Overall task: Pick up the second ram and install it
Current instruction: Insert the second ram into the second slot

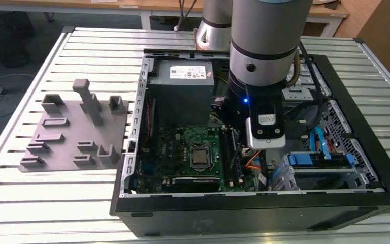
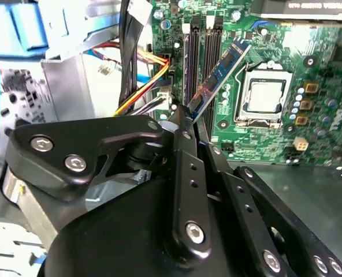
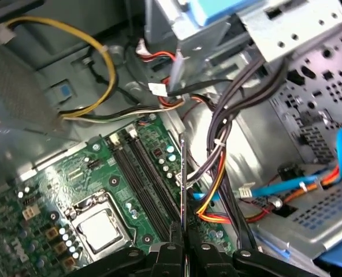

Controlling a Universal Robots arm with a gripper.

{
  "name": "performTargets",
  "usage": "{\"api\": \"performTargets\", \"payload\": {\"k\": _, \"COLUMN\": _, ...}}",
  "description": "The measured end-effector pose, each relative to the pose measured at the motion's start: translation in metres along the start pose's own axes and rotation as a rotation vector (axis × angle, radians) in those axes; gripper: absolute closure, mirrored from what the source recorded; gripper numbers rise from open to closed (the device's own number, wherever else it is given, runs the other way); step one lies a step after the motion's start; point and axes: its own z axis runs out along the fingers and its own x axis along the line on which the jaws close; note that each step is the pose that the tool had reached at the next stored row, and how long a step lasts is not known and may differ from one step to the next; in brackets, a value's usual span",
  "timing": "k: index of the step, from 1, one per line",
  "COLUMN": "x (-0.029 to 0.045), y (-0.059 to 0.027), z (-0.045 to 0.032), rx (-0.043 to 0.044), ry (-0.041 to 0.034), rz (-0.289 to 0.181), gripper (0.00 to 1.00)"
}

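In the second wrist view my gripper (image 2: 192,119) is shut on one end of the second ram (image 2: 224,72), a thin blue-green stick with dark chips. The stick hangs over the long black slots (image 2: 197,52) of the green motherboard (image 2: 309,63), apart from them. The first wrist view shows the ram (image 3: 183,184) edge-on, rising from between the fingertips (image 3: 170,249), beside the slots (image 3: 145,173). In the exterior view the gripper (image 1: 245,136) reaches down inside the open computer case, just to that view's right of the slots (image 1: 233,152).
A grey power supply (image 1: 181,76) sits at the back of the case (image 1: 249,211). The CPU socket (image 1: 200,156) lies beside the slots. Cable bundles (image 3: 220,167) and a blue drive cage (image 1: 320,162) crowd the exterior view's right. A grey fixture block (image 1: 73,132) rests on the slatted table (image 1: 46,203).
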Motion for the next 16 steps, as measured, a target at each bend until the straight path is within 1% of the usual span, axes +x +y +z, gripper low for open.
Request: {"api": "performTargets", "payload": {"k": 16, "x": 0.0001, "y": -0.0001, "z": 0.0007, "rx": -0.0285, "ry": 0.0237, "rz": -0.289, "gripper": 0.86}}
